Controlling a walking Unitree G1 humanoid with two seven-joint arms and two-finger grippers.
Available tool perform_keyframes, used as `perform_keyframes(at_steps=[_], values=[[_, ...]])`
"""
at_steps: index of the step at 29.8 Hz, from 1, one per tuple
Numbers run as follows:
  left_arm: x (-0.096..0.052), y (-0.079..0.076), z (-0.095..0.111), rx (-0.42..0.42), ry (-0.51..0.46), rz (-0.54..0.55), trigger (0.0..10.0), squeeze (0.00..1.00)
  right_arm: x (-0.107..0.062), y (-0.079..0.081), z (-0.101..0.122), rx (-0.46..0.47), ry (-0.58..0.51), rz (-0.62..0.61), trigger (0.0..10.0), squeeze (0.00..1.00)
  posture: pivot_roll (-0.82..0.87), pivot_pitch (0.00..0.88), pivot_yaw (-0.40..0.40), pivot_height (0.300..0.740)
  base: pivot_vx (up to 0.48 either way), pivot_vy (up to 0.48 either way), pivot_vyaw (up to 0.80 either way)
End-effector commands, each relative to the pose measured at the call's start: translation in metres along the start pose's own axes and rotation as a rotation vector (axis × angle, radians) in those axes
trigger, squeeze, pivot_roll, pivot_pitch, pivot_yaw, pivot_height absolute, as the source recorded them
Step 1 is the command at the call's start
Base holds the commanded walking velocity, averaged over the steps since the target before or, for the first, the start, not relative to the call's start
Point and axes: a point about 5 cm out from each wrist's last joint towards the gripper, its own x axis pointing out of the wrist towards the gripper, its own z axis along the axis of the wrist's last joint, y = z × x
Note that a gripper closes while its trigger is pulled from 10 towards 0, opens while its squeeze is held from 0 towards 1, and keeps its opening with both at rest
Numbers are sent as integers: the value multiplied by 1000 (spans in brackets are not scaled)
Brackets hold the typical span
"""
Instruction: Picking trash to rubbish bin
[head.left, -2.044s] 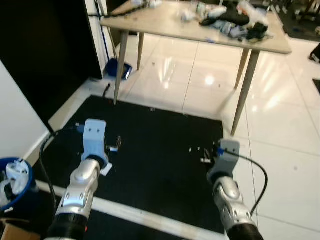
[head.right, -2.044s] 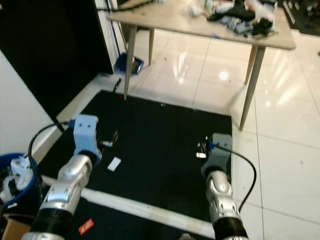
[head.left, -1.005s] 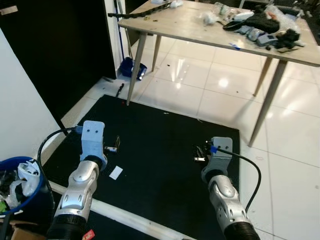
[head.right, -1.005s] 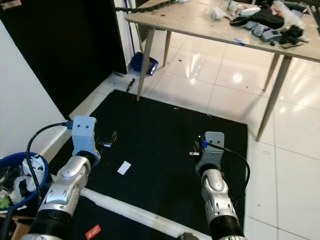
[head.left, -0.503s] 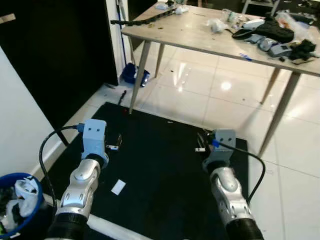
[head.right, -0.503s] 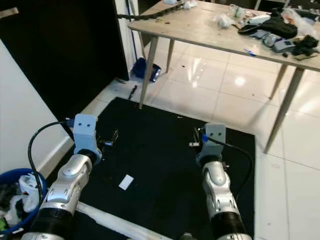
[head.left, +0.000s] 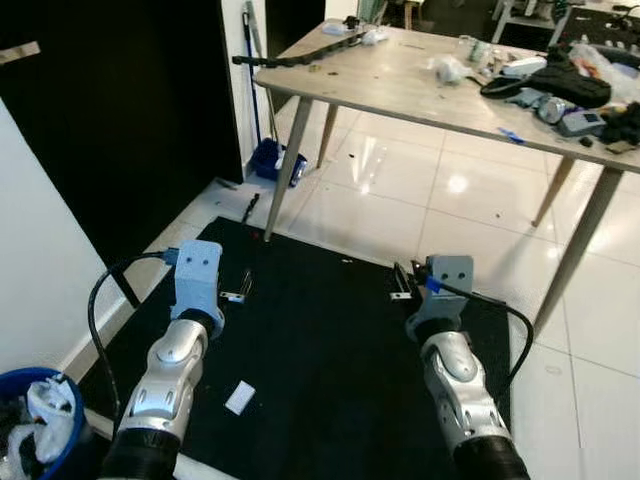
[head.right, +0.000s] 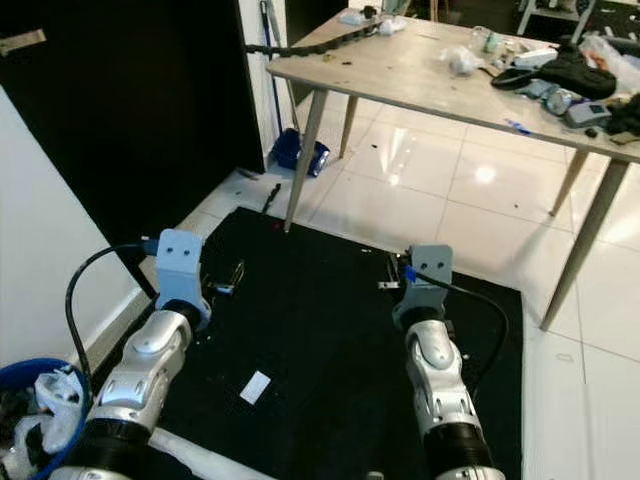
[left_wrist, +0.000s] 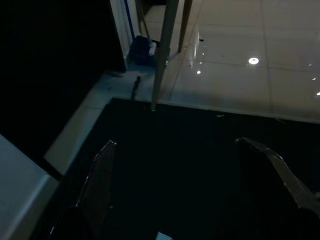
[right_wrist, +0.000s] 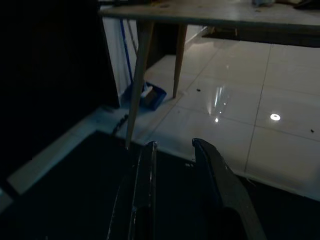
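left gripper (left_wrist: 175, 190): over the black mat (head.left: 330, 350), fingers spread wide, nothing between them | right gripper (right_wrist: 172, 185): over the mat near its right edge, fingers a narrow gap apart, empty | paper scrap (head.left: 239, 397): flat on mat, below and between both arms; blue bin (head.left: 35, 430): lower left, holding crumpled trash | table (head.left: 400, 70): cluttered, ahead

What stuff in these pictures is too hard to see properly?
- Bin: cut off by the corner of the left eye view, so most of its contents stay hidden.
- White scrap on the mat: too small to tell what it is.
- Clutter on the table: too far and small to name piece by piece.
- Left wrist view: very dark; the left gripper is only faint finger outlines.
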Motion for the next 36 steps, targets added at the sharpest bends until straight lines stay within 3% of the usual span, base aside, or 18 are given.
perform_keyframes(at_steps=[1, 11, 36], values=[[-1, -4, -2, 7, 3, -13, 10000, 0, -4, -6, -5, -14, 28, -12, 10000, 0, 0, 114, 35, 740, 352, 0, -800], [-2, -4, -3, 11, 3, -17, 10000, 0, -6, -7, -6, -26, 34, -20, 10000, 0, 2, 106, 35, 740, 347, 0, -800], [0, -3, -1, 12, -1, -12, 10000, 0, -4, -9, -4, -43, 29, -26, 10000, 0, 1, 102, 34, 740, 347, 0, 0]])
